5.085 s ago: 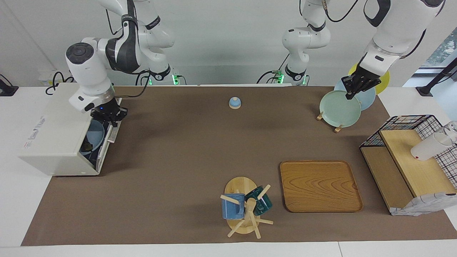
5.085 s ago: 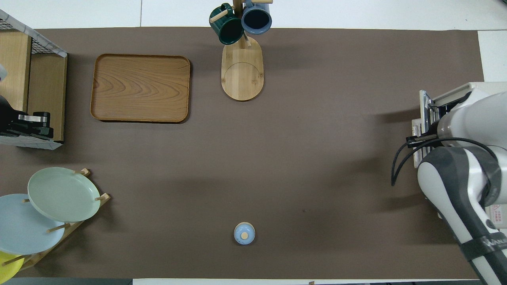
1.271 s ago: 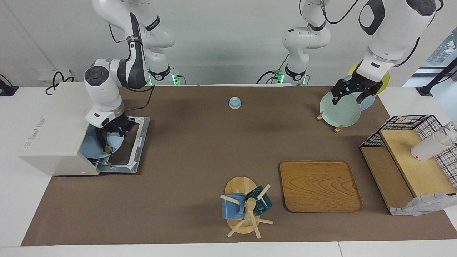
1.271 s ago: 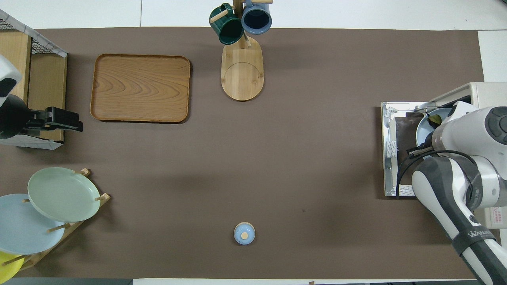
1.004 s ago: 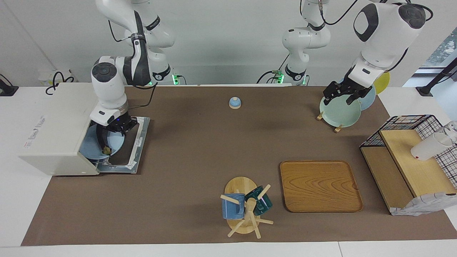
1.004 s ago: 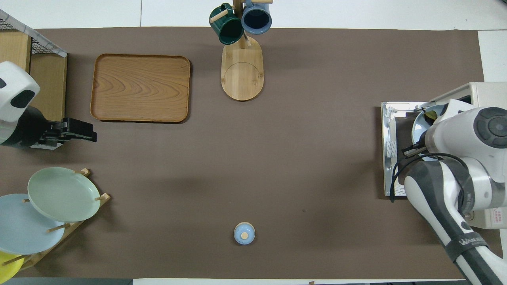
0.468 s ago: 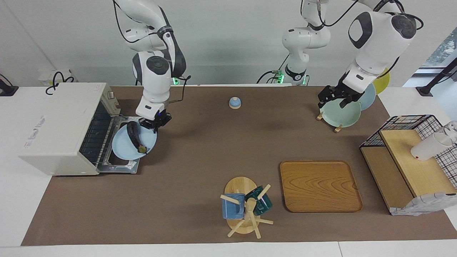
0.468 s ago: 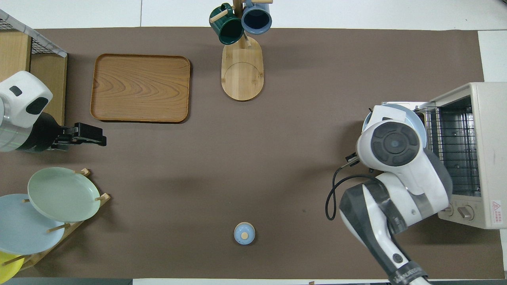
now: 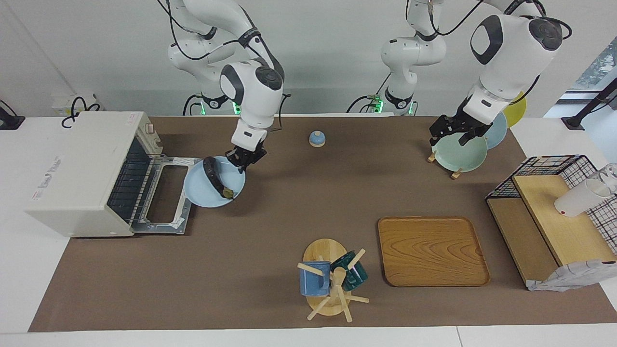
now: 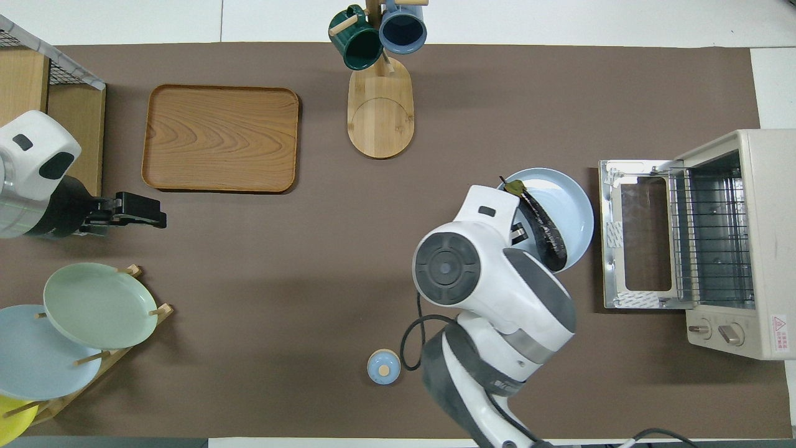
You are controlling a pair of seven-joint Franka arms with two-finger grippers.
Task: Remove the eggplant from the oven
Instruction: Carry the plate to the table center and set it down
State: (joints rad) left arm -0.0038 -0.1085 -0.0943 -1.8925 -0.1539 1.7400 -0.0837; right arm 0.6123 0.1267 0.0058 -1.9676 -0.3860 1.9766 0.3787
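The off-white oven [image 9: 77,168] stands at the right arm's end of the table, its door [image 9: 166,197] folded down and its rack bare; it also shows in the overhead view [image 10: 740,249]. My right gripper [image 9: 242,161] is shut on the rim of a light blue plate [image 9: 202,193] and holds it well above the mat beside the open door. The dark eggplant [image 9: 215,179] lies across that plate, also seen from overhead [image 10: 540,225] on the plate [image 10: 569,199]. My left gripper [image 9: 450,134] hangs open over the plate rack.
A plate rack with a green plate [image 9: 460,152] stands at the left arm's end. A wooden tray [image 9: 432,250], a mug tree [image 9: 330,282], a small blue lidded pot [image 9: 316,139] and a wooden shelf with a wire basket [image 9: 554,212] are on the mat.
My right arm drew the plate with the eggplant out of the oven, over the lowered door and off toward the table's middle. The left gripper has come down a little and opened.
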